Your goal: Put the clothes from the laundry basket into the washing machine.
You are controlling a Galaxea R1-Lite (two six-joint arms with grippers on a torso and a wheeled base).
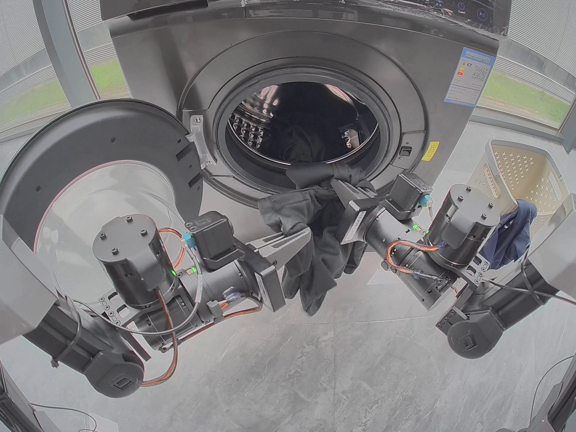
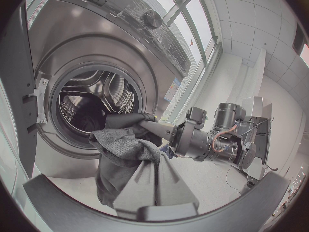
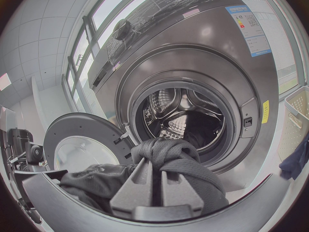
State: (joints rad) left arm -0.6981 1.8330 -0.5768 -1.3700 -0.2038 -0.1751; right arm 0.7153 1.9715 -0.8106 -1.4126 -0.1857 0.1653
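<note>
The left fingers [image 1: 287, 246] and right fingers [image 1: 351, 202] are each pinched closed on one dark grey garment [image 1: 318, 259]. It hangs below them toward the pale marbled floor [image 1: 336, 367], its upper end over the lip of the washing machine [image 1: 300, 49] just beyond the right fingers. The round door [image 1: 102, 139] stands open beside the left fingers; the laundry basket [image 1: 528, 169], a blue cloth [image 1: 510, 235] over its rim, sits well outside the right fingers, with windows [image 1: 534, 91] behind.
</note>
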